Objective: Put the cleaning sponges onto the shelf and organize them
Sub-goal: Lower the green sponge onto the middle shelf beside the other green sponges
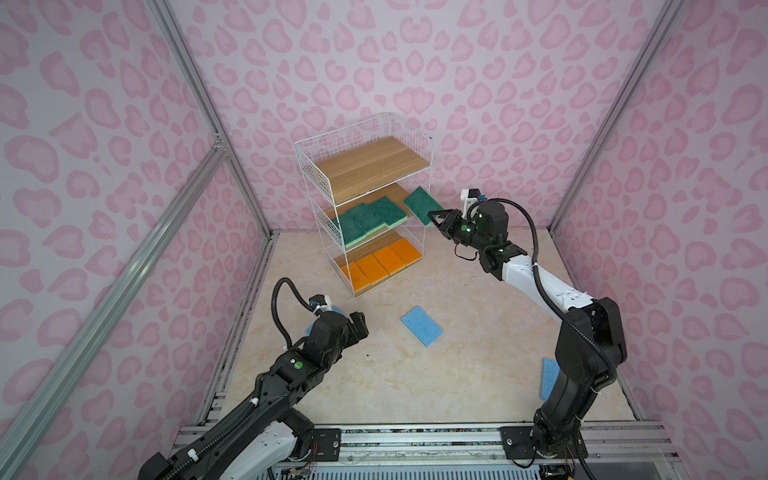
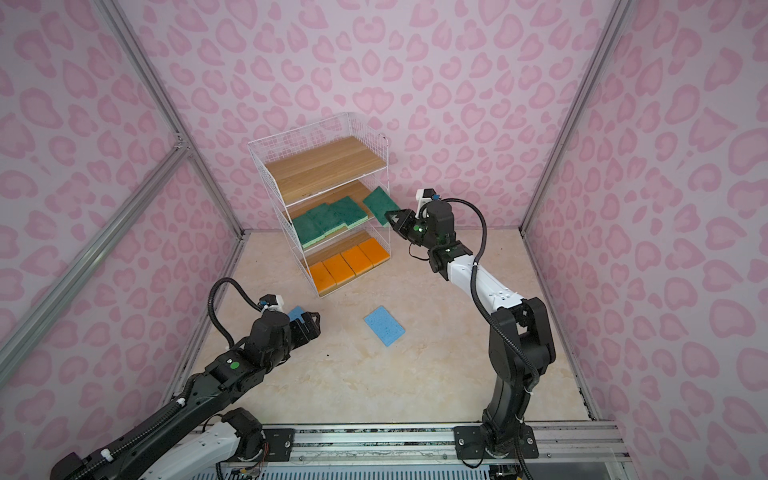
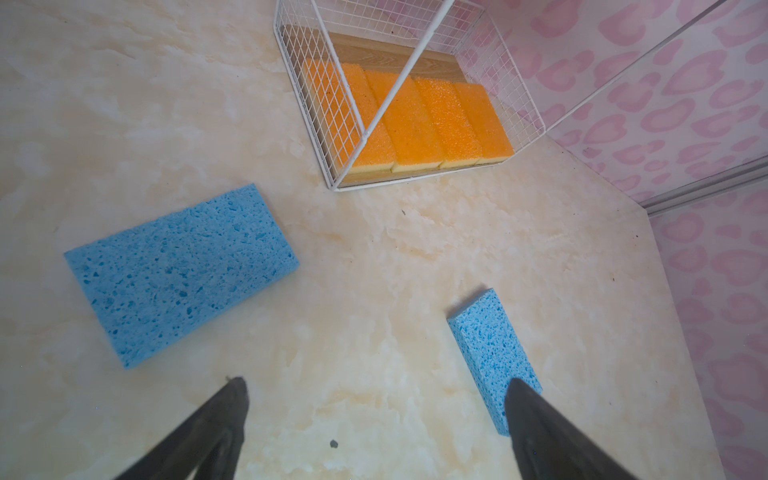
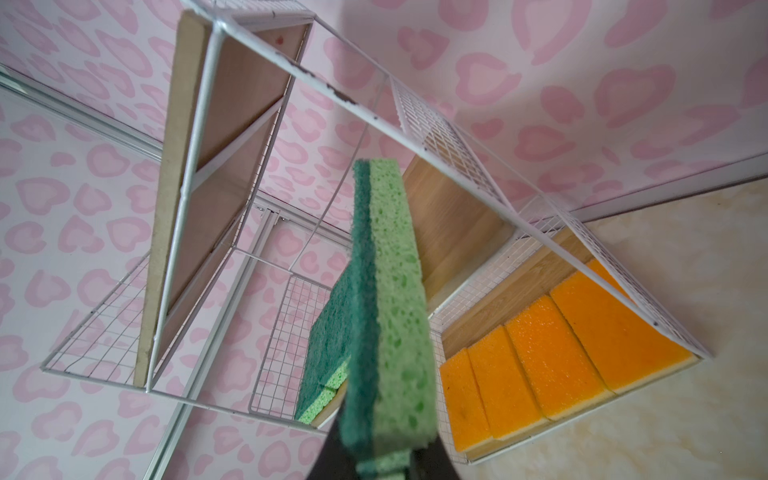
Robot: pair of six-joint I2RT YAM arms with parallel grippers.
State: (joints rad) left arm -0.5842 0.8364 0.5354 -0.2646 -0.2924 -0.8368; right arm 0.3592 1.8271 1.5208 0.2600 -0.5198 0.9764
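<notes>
A pale marbled tabletop (image 1: 457,386) carries the white wire shelf (image 1: 370,166), which stands upright toward the back wall. On its middle wooden board lie dark green sponges (image 1: 374,217), overlapping one another. On the bottom board four orange sponges (image 1: 380,264) lie side by side, touching. Flat on the tabletop itself lie a central blue sponge (image 1: 422,326) in front of the shelf, a left blue sponge (image 2: 296,312), partly hidden, and a right blue sponge (image 1: 547,380) well apart.
</notes>
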